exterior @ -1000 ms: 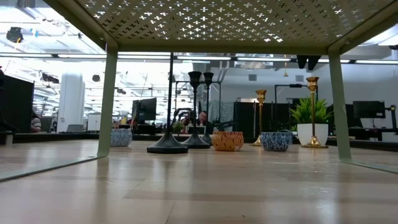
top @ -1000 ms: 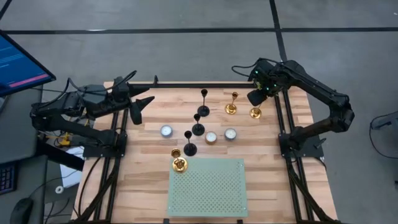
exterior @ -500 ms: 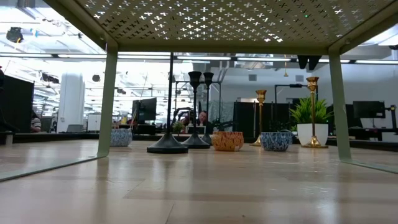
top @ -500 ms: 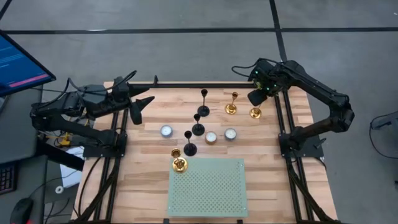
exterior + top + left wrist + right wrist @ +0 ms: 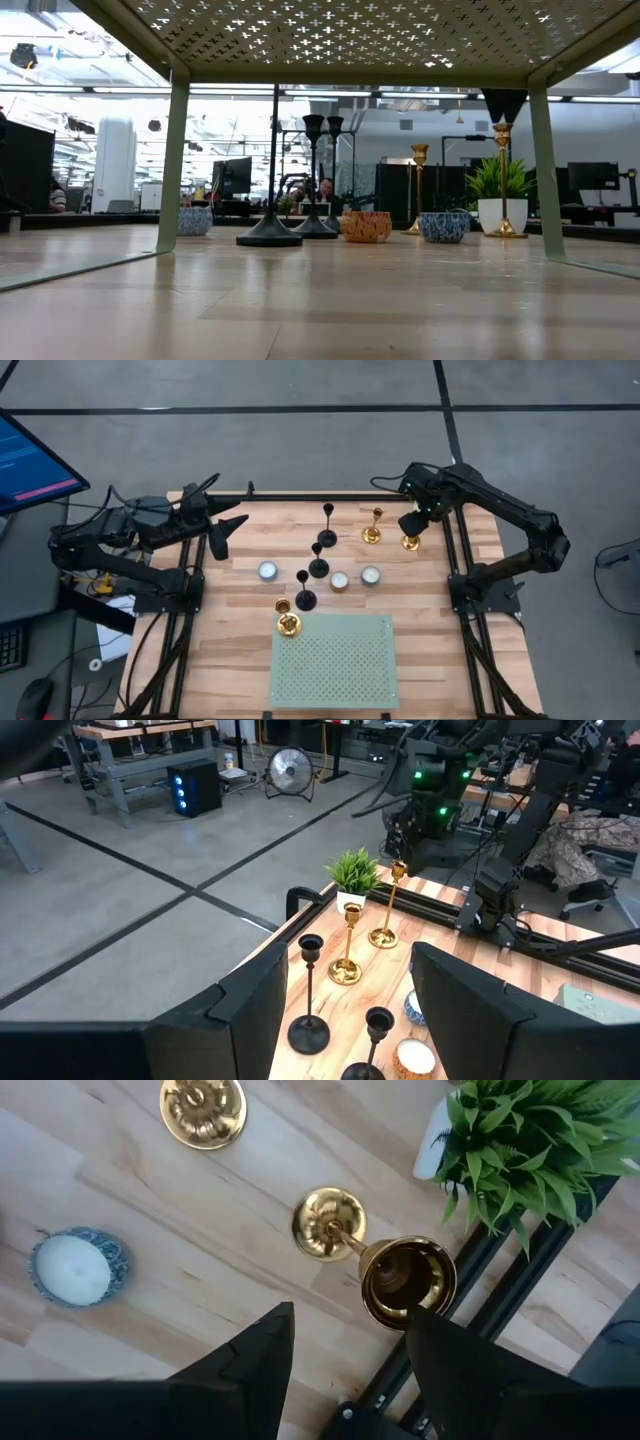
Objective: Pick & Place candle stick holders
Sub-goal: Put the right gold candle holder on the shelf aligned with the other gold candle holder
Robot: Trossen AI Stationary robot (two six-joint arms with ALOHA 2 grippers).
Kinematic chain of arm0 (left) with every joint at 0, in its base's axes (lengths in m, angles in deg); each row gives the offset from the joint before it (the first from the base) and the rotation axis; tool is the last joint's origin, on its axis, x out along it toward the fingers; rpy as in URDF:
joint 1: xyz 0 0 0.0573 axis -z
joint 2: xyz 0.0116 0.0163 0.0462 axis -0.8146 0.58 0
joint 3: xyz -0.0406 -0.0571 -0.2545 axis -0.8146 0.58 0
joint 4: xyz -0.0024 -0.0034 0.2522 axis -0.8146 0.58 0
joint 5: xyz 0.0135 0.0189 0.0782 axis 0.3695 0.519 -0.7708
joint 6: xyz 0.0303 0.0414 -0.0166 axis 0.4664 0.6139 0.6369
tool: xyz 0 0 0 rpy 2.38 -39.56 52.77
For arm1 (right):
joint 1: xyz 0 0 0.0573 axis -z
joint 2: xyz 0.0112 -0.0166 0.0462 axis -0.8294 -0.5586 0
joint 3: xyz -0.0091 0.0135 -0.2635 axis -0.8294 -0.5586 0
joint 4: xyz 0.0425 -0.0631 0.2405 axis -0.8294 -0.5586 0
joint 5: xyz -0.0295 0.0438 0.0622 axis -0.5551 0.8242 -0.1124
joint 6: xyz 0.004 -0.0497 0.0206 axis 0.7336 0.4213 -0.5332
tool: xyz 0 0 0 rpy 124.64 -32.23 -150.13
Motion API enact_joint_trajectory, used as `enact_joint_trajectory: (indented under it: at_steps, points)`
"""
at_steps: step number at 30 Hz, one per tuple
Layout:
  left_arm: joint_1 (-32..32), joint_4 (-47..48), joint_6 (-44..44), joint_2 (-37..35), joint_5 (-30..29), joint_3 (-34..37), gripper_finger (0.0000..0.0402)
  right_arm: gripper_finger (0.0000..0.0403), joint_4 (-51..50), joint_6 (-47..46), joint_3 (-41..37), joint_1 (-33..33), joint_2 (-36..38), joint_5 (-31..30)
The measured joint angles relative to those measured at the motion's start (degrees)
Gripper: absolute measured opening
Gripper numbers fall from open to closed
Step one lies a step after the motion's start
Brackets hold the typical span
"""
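Observation:
Two gold and three black candle stick holders stand upright on their round bases on the wooden table [image 5: 230,650]. My right gripper [image 5: 410,524] hangs open, pointing down, just above the gold holder [image 5: 410,542] at the far right; its cup [image 5: 408,1280] shows between my fingertips. In the low view the fingertips [image 5: 503,104] are just over that holder's top [image 5: 502,129], apart from it. Another gold holder [image 5: 372,534] stands beside it, and the third gold one [image 5: 288,623] stands on the rack. Black holders [image 5: 318,567] are mid-table. My left gripper [image 5: 225,532] waits open at the far left.
A potted green plant [image 5: 520,1140] stands right beside the gold holder, at the table's rail. Small tea-light bowls [image 5: 267,570] [image 5: 371,574] sit mid-table. A green perforated rack [image 5: 333,660] stands at the near edge, and its legs [image 5: 545,170] frame the low view.
My right gripper has come down a little toward the far-right gold holder, so its fingertips now hang just above the cup. Its fingers have stayed open. No holder has moved.

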Motion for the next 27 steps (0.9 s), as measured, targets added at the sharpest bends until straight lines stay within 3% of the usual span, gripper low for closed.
enact_joint_trajectory:
  at_steps: [14, 27]
  points:
    - [0.0, 0.0, -0.2, 0.0, 0.0, 0.0, 0.0214, 0.0182, 2.8, 0.9, -0.1, -0.1, 0.0, 0.1]
    - [0.0, 0.0, -0.2, 0.0, 0.0, 0.0, 0.0214, 0.0131, 3.2, 1.5, -4.4, -0.1, 0.0, 0.1]
